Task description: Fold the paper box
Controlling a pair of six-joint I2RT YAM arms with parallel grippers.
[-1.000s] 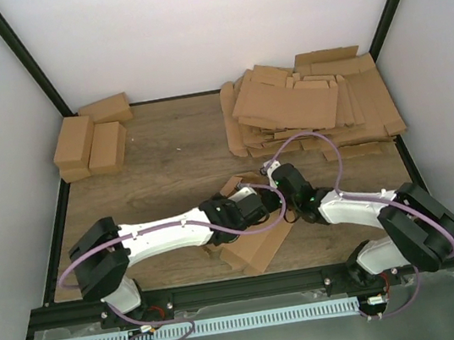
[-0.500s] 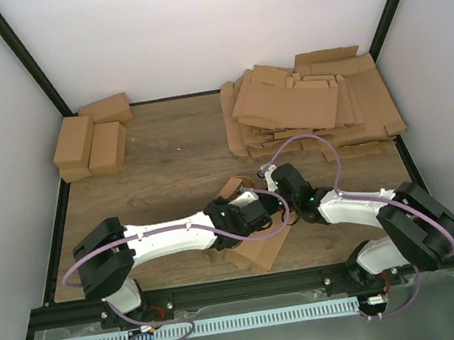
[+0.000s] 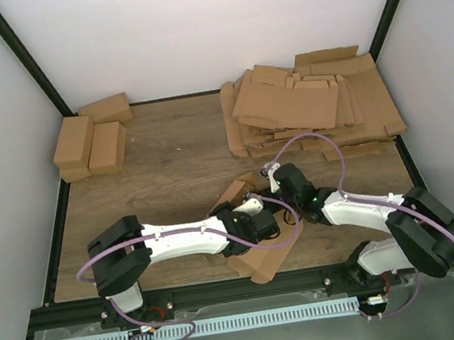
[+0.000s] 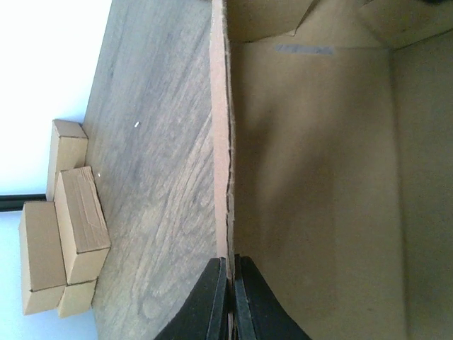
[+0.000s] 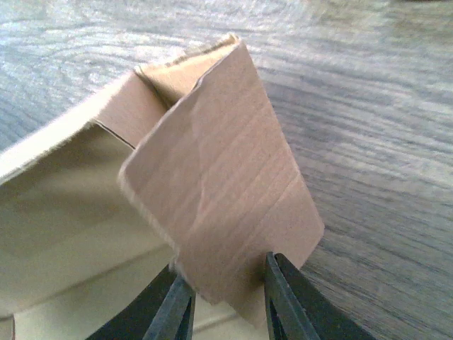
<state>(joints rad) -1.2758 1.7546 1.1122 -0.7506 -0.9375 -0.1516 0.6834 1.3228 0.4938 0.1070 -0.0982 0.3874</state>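
Observation:
The paper box (image 3: 253,256) is a brown cardboard blank, partly raised, lying at the near middle of the table. My left gripper (image 3: 263,226) is shut on the thin edge of one box wall (image 4: 221,142); in the left wrist view its fingertips (image 4: 216,283) pinch that edge and the box's inside fills the right. My right gripper (image 3: 285,185) is at the box's far end. In the right wrist view its fingers (image 5: 283,297) stand a little apart with a rounded flap (image 5: 219,191) between them, seen face-on and touching the right finger.
A loose pile of flat cardboard blanks (image 3: 311,102) lies at the back right. Several folded boxes (image 3: 91,143) are stacked at the back left and also show in the left wrist view (image 4: 67,227). Black frame rails run along the table's sides.
My left gripper has stayed about where it was, holding the wall. The box has turned and its near end has shifted toward the front edge. My right gripper has stayed about where it was.

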